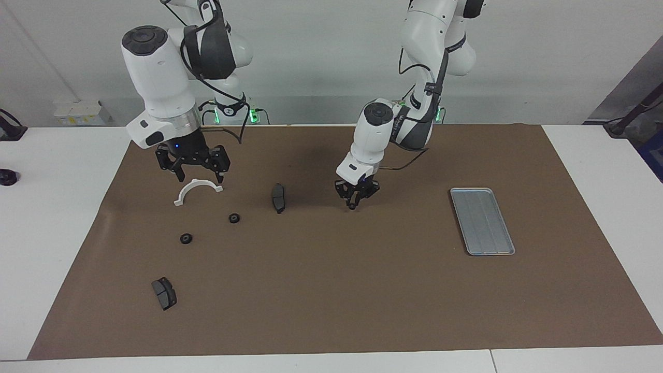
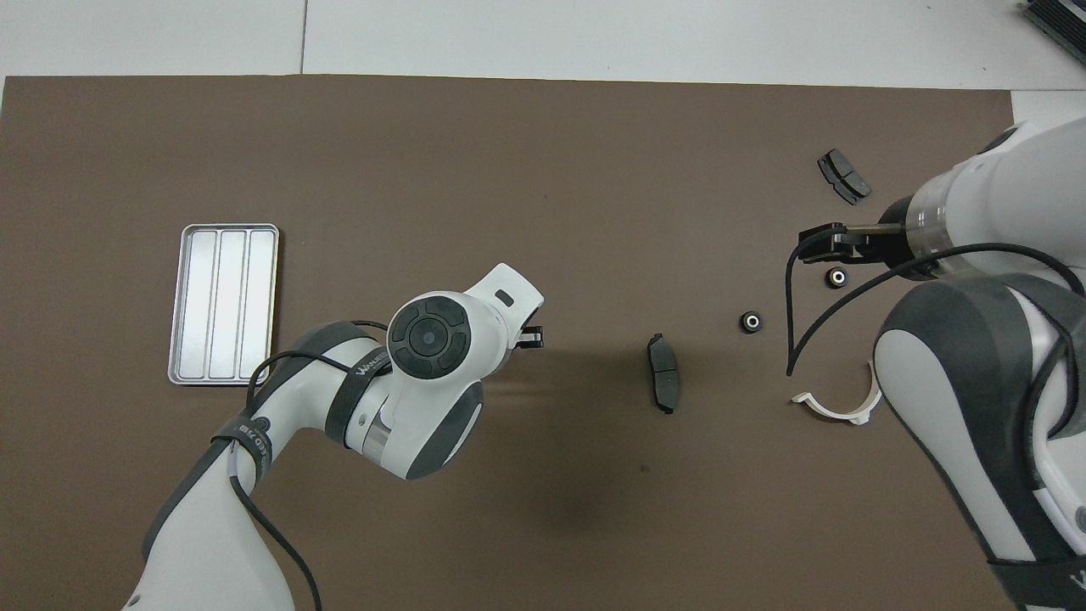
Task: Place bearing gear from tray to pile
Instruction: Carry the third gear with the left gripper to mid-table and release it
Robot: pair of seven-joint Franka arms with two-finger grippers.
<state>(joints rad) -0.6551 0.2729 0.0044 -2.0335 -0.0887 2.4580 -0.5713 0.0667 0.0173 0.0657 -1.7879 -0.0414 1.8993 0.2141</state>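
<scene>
Room first: the brown paper-like mat (image 1: 362,290) covers most of the white table (image 1: 616,207). There's a big bare stretch of it between the flat ridged silver-grey metal tray (image 1: 482,221) and the pile. The tray sits toward the left arm's end, well inside the mat's edges, with its long axis and ridges running nearer-to-farther from the robots, slightly slanted.

The two small black round bearing gears (image 1: 234,218) (image 1: 186,238) lie flat on the mat at the right arm's end, holes up and well apart. Around them are a white half-ring plastic bracket (image 1: 197,190) and two dark grey brake pads (image 1: 278,198) (image 1: 164,293). The nearer pad's long axis runs nearer-to-farther too.

The left gripper (image 1: 352,203) hangs low over bare mat between that pad and the tray. Something dark shows at its tips, but I can't tell whether it's clenched or what it's got. The right gripper (image 1: 192,173) is spread wide, holding nothing, high above the mat.

There's white lettering on the left arm's strap (image 2: 373,367), but I can't read it fully.
</scene>
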